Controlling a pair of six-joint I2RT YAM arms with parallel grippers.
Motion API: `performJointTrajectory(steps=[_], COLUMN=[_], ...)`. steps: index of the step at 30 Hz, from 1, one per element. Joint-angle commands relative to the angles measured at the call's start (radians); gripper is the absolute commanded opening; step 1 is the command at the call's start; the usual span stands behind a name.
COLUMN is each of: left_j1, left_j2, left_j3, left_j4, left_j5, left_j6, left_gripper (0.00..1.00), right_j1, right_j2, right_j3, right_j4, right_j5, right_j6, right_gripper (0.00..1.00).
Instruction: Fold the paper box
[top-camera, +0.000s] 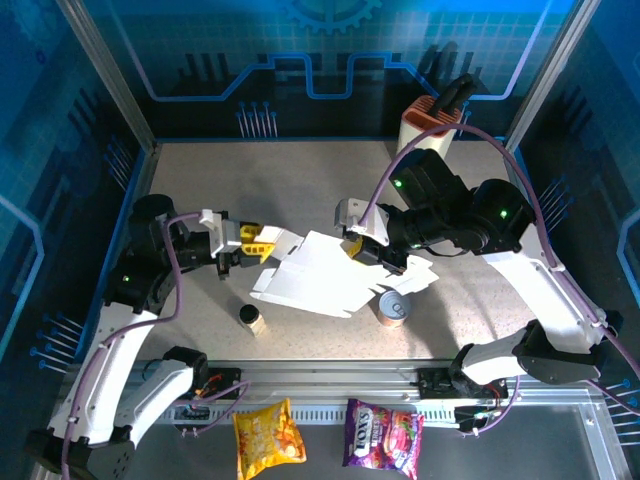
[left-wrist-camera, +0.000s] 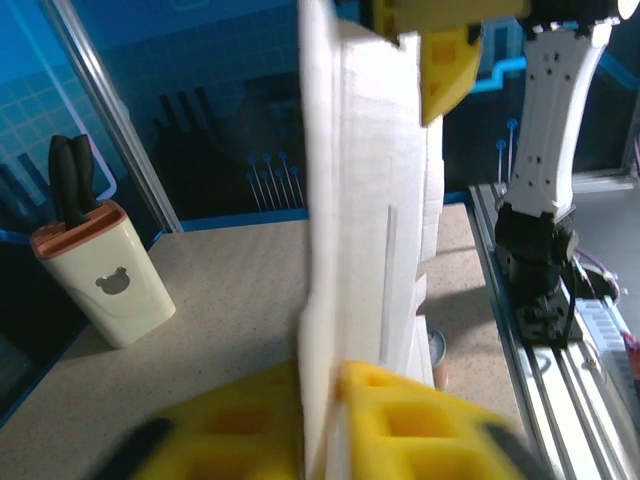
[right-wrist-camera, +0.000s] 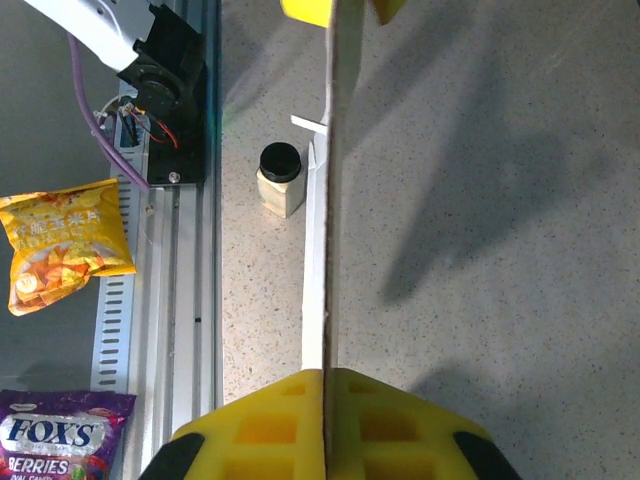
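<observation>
The paper box (top-camera: 310, 275) lies as a flat white sheet with flaps at mid-table, held up between both arms. My left gripper (top-camera: 255, 240) is at its left corner. In the left wrist view the yellow fingers (left-wrist-camera: 325, 375) stand slightly apart, open, with the box flap (left-wrist-camera: 370, 180) running up between them, blurred. My right gripper (top-camera: 357, 248) is at the middle of the box's back edge. In the right wrist view its jaws (right-wrist-camera: 327, 372) are shut on the thin box edge (right-wrist-camera: 328, 200), seen edge-on.
A tin can (top-camera: 393, 306) stands just right of the box's near corner. A small black-lidded jar (top-camera: 250, 317) sits near its left front. A cream knife block (top-camera: 428, 125) stands at the back right. Two snack bags (top-camera: 267, 435) (top-camera: 383, 435) lie past the front rail.
</observation>
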Motion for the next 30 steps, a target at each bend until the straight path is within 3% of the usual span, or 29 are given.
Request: performJointTrajectory(steps=[1,5,11,15,21,25,30], left_j1=[-0.005,-0.006,-0.006,-0.004,-0.004,-0.004,-0.005], left_j2=[-0.016,-0.014,0.014,0.066,0.187,0.323,0.458], left_j3=[-0.032,-0.07,-0.091,-0.108,-0.071,0.032,0.052], left_j4=[0.132,0.278,0.364,0.406,0.33,0.128,0.061], left_j5=[-0.093,-0.302,-0.474,-0.634,-0.656,-0.668,-0.59], left_j6=[-0.074,-0.26,-0.481,-0.717,-0.913,-1.023,-1.059], left_gripper=[0.37,0.57,0.64,0.7,0.69,0.67,0.67], right_j1=[-0.035,-0.136,-0.288,-0.376,-0.443,-0.46,-0.475], right_j2=[-0.029,-0.066,-0.101,-0.084,0.015,0.117,0.231], right_j3=[-0.027,-0.107,-0.297,-0.437,-0.612,-0.624,-0.649], right_j4=[0.046,0.196,0.568,0.841,1.183,1.194,1.191], right_j5=[-0.02,-0.088,-0.185,-0.275,-0.329,-0.334,-0.378], right_j6=[0.032,0.109,0.429,0.706,1.113,1.212,1.228], right_gripper=[0.0,0.0,0.0,0.0,0.0,0.0,0.0])
